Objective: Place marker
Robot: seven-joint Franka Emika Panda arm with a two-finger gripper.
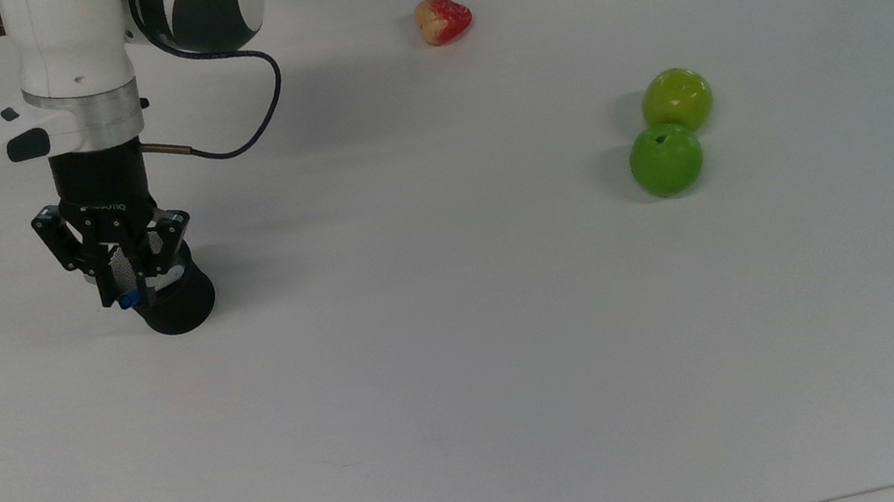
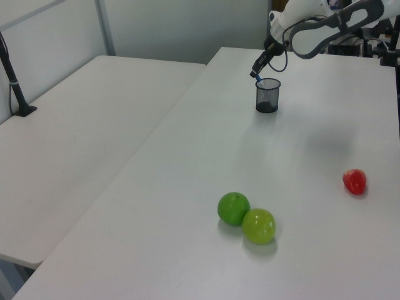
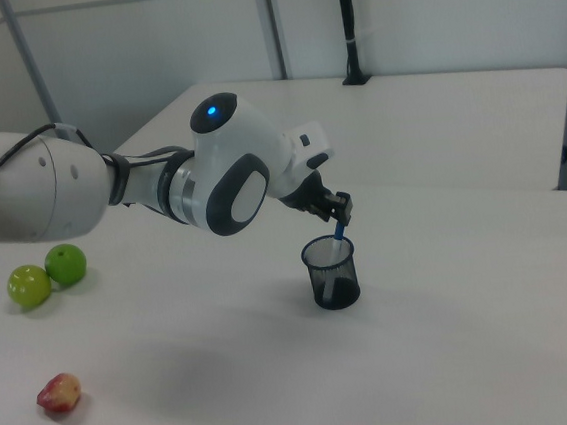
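Step in hand: releasing the marker (image 3: 340,238) into the cup (image 3: 331,273). My hand (image 1: 123,286) is opening at the marker's upper end, directly above the cup's rim. In the right view the marker rests with its lower part already inside the mesh cup, tilted slightly, its blue top just under my fingertips. In the top view a small blue end (image 1: 126,302) shows at my fingertips, at the cup's edge on the top view's left. Whether the lower tip touches the cup's bottom cannot be told.

The cup stands upright on the desk (image 1: 463,355). Two green apples (image 1: 668,131), touching each other, and a red fruit (image 1: 443,19) lie well apart from it and play no part.

Next move, as I judge it: finish opening my fingers, then lift straight up. Requirements:
- Lift away only with the marker's lower part well inside the rim, so it leans against the wall rather than tipping out.
- Withdraw vertically; my fingers sit close to the rim, and a sideways pull could knock the light cup over.
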